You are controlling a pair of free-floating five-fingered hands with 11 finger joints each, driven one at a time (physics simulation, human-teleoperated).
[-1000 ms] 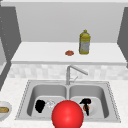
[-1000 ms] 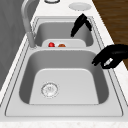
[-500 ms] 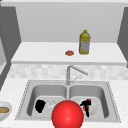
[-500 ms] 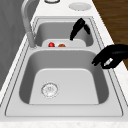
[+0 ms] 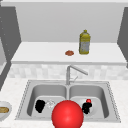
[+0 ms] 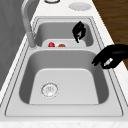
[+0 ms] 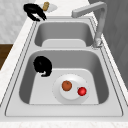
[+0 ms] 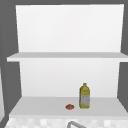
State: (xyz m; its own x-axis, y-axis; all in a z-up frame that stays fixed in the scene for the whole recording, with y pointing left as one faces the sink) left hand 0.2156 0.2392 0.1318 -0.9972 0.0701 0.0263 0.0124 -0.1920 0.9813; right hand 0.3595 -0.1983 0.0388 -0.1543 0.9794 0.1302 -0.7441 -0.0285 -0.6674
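**White plate in the right basin, right robot hand just beside it, empty**

White plate (image 7: 72, 98) lies flat on the floor of the sink's (image 7: 15, 75) right basin. It carries an orange-brown fruit (image 7: 66, 85) and a smaller red fruit (image 7: 82, 91), close together but not touching.

My read on doing it cleanly:
- The fruits are round and will likely roll, so come down from above rather than sideways.
- Spread the fingers before contact and close around the fruit's middle.
- Stay off the plate rim, since a nudge could slide the plate.
- The orange-brown fruit is the nearer one; the red one sits toward the tap (image 7: 98, 22) side.

Pose:
- Right robot hand (image 7: 43, 65) hangs low inside the right basin on the front-wall side, near the plate but apart from it. Its fingers are curled down and hold nothing.
- Left robot hand (image 6: 110, 56) hovers over the front rim of the left basin, fingers loosely bent and relaxed, also empty.
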